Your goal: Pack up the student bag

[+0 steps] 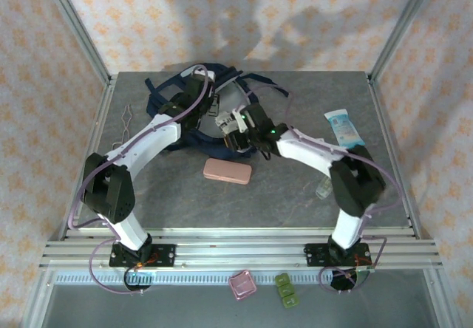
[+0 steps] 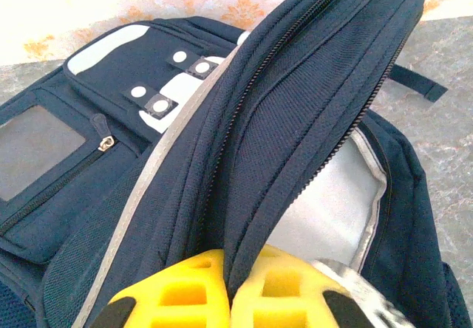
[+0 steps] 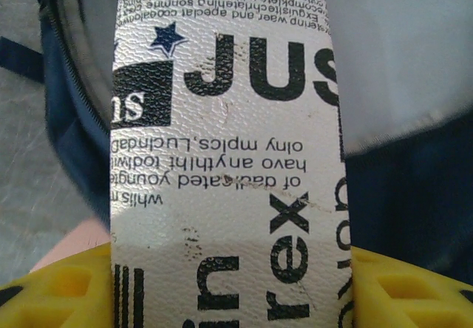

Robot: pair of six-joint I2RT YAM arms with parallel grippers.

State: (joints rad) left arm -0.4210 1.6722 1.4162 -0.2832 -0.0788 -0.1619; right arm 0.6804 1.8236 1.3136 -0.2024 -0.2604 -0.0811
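The student bag is navy-blue and lies at the back middle of the table. In the left wrist view the student bag has its zipped top flap lifted, showing a light lining inside. My left gripper is shut on the edge of that flap, and from above the left gripper sits over the bag. My right gripper is shut on a white pouch with black lettering, held at the bag's opening. From above, the right gripper is beside the left one.
A pink case lies on the table in front of the bag. A white and blue tube lies at the right, with a small clear item nearer. A thin wire object lies at the left edge.
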